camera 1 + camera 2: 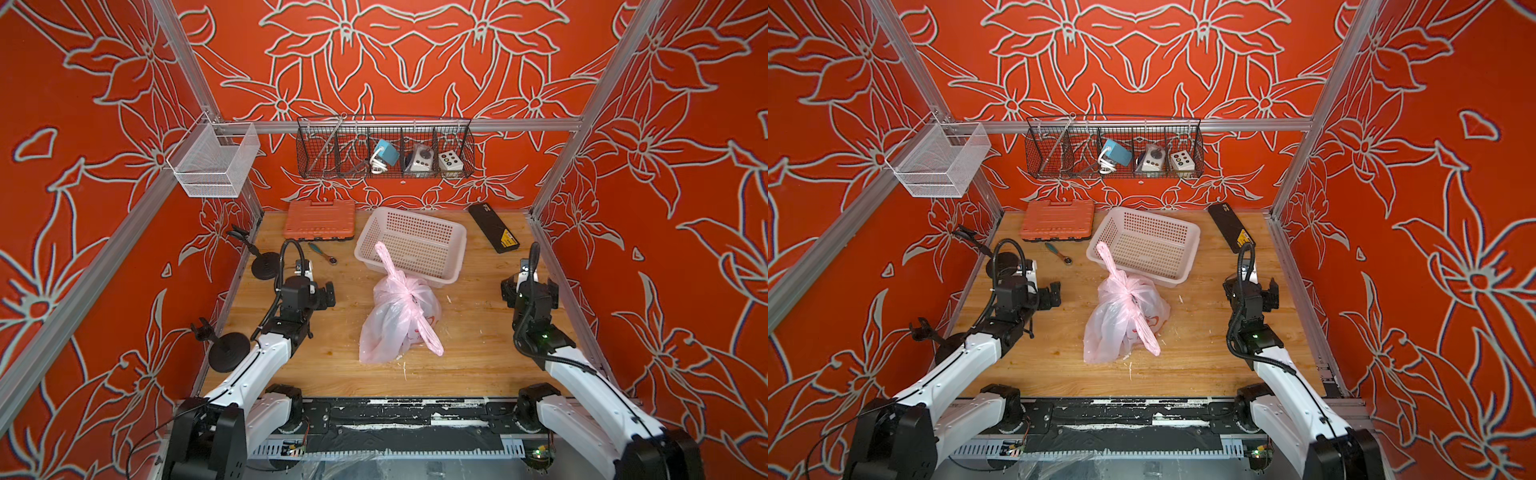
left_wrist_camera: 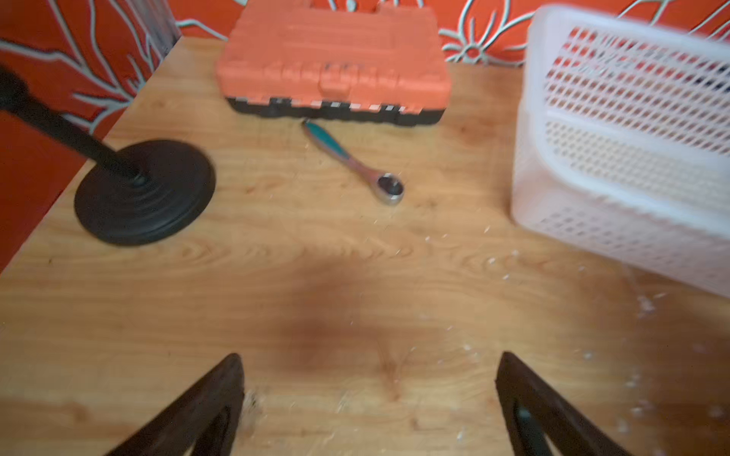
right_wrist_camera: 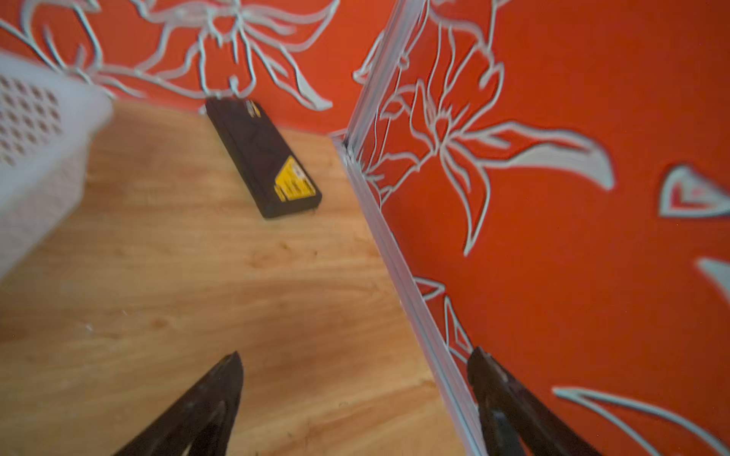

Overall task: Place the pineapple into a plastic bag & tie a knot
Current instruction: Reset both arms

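Bag position: I saw the plastic bag [image 1: 395, 328] sitting on the wooden table [image 1: 469, 357] mid-scene, just near of the white perforated basket [image 1: 411, 245], well apart from both grippers.
Knot: the knot [image 1: 409, 296] sat on top of the bag, a tight bunched twist; one loose handle end stood up toward the basket, the other trailed down the near side.
Left gripper: the left gripper [image 2: 369, 398] hung to the bag's left with its jaws spread wide, nothing between them but bare wood.
Right gripper: the right gripper [image 3: 355, 395] was off to the bag's right by the wall rail, jaws likewise spread and holding nothing.
Bag material: thin, crinkled, translucent pale-pink film with red print; I could not make out the pineapple through it.
Basket: stiff plastic, rectangular, grid of small holes, flat on the table with one of the bag's handle ends reaching over its near edge.
Table: light wood grain, scattered pale flecks.
Far left: an orange ribbed tool case [image 2: 335, 59], a ratchet wrench [image 2: 351, 162] with a teal grip just near of it, and a black round-based stand [image 2: 144, 193].
Far right: a flat black box [image 3: 262, 158] with a yellow label.
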Robot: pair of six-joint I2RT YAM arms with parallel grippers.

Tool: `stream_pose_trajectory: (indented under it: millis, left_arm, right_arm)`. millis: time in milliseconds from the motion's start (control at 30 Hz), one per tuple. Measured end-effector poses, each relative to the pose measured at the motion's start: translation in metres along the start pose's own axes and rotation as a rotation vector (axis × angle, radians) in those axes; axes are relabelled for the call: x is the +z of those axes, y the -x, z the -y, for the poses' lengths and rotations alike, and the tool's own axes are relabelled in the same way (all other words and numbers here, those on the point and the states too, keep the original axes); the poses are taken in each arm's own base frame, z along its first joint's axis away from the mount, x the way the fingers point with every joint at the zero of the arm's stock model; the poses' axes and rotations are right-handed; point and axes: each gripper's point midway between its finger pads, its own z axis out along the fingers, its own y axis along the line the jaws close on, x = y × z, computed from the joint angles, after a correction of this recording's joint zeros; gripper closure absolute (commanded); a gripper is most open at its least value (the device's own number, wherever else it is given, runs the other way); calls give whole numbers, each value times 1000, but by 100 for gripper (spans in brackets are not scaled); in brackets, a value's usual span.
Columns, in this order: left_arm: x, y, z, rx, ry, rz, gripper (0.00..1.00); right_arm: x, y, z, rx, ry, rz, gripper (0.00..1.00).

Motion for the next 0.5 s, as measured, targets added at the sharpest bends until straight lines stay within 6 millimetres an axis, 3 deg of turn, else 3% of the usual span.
stream_pose_trajectory:
  millis: [67,133,400,433,500]
  left_arm:
    - [5,-16,-12,9,42,-12,2]
    - [11,-21,-17,22,60,6,2]
    - [50,-21,-13,37,12,57,2]
    - [53,-25,-12,40,8,54,2]
    - [56,-30,-12,38,2,42,2]
  right_arm:
    - [12,-28,-8,-13,11,-60,5]
    - [22,-41,-19,-22,36,-84,4]
    - [52,-42,-50,37,104,-40,7]
    - [53,-44,-52,39,113,-45,2]
    - [54,-40,-51,63,119,-22,2]
